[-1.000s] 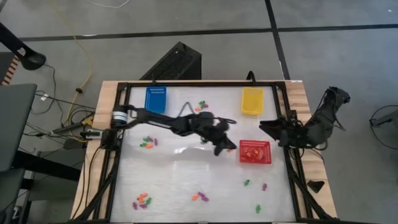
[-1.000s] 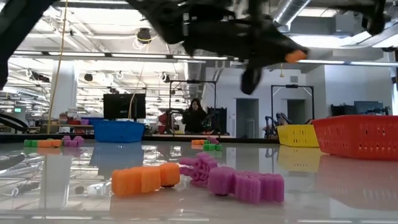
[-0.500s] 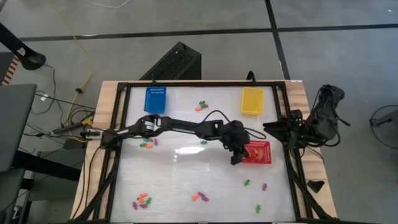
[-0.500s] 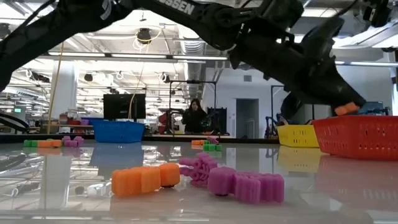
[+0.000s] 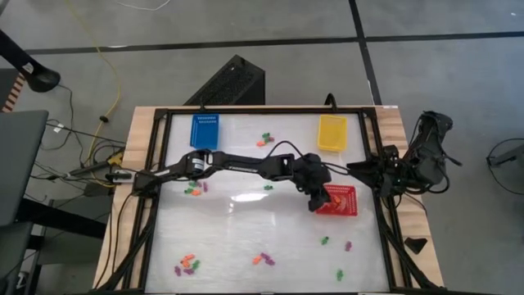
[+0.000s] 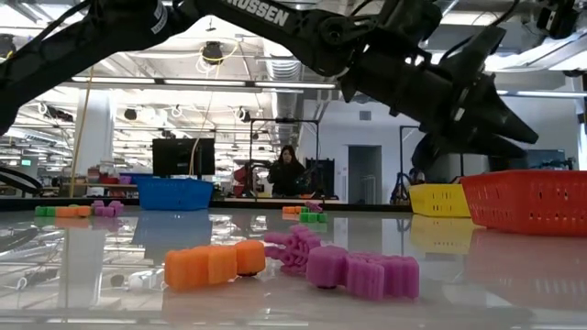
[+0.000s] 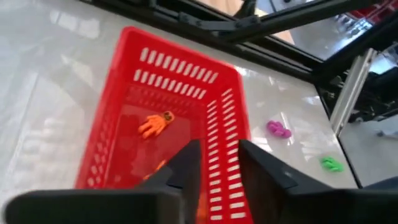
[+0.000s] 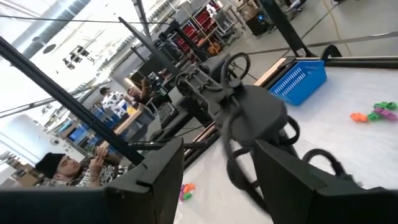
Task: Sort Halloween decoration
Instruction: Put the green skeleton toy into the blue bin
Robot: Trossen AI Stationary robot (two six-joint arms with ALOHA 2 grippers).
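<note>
My left gripper (image 5: 315, 203) (image 7: 219, 147) hovers open over the near-left part of the red basket (image 5: 347, 211) (image 7: 180, 43), with nothing between its fingers. An orange hand-shaped decoration piece (image 7: 155, 124) lies on the basket's floor. A second orange bit (image 7: 159, 167) shows beside one finger. Small orange, green and purple pieces lie in scattered groups on the table (image 5: 264, 139) (image 5: 194, 190) (image 5: 262, 260). My right gripper (image 5: 354, 168) (image 8: 217, 155) waits open at the table's right edge, raised, pointing toward the left.
A blue basket (image 5: 205, 131) stands at the far left and a yellow basket (image 5: 332, 133) at the far right. Purple (image 7: 278, 129) and green (image 7: 331, 163) pieces lie on the near side of the red basket. A black frame runs around the table's edges.
My left gripper has carried an orange piece from the table's middle toward the right edge and down to the red basket. There it has opened, and the piece no longer shows at its fingertips.
</note>
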